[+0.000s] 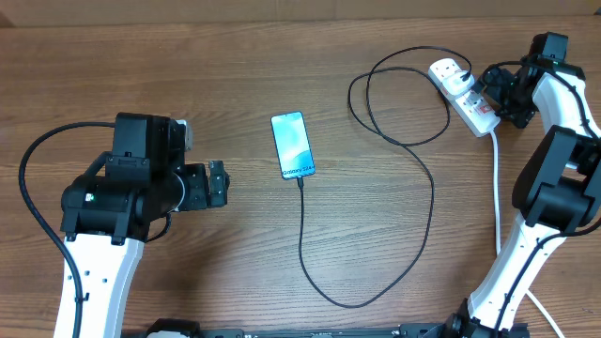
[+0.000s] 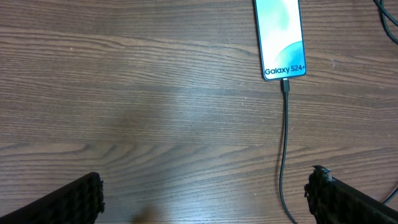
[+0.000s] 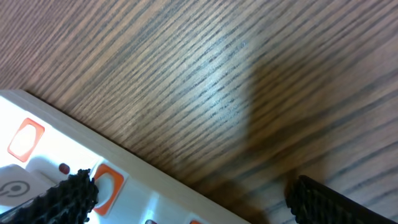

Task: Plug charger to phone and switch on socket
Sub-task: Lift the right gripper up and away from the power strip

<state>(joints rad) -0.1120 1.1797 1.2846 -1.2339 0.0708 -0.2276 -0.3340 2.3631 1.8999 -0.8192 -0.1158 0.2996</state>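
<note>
The phone [image 1: 293,145] is lying flat and screen-up near the middle of the wooden table [image 1: 235,75]. Its light blue-white screen is being shown lit, with dark "Galaxy S24+" lettering at the end facing the arms' bases. In the left wrist view, the connector tip [image 2: 285,85] of the charger [image 1: 301,225] is being seen pressed into that lettered end of the phone [image 2: 281,37]. The thin black cable is being run away from the phone, round in a wide loop to the right and up toward the socket [image 1: 463,94]. Its plug is seated there.

The socket, a white strip with orange-red switches, is lying at an angle near the table's far right corner, its thick white lead [image 1: 496,188] trailing along the right edge.

The right gripper [image 1: 488,89] is being held with jaws apart and gripping nothing. In its wrist view, one finger [image 3: 68,193] is hanging over the socket [image 3: 62,149] just beside a switch [image 3: 107,182], and the other is over bare wood.

The left gripper [image 1: 218,183] is likewise spread wide and gripping nothing, over bare wood left of the phone and apart from it. Open tabletop is being left all round the phone except at the cabled end.
</note>
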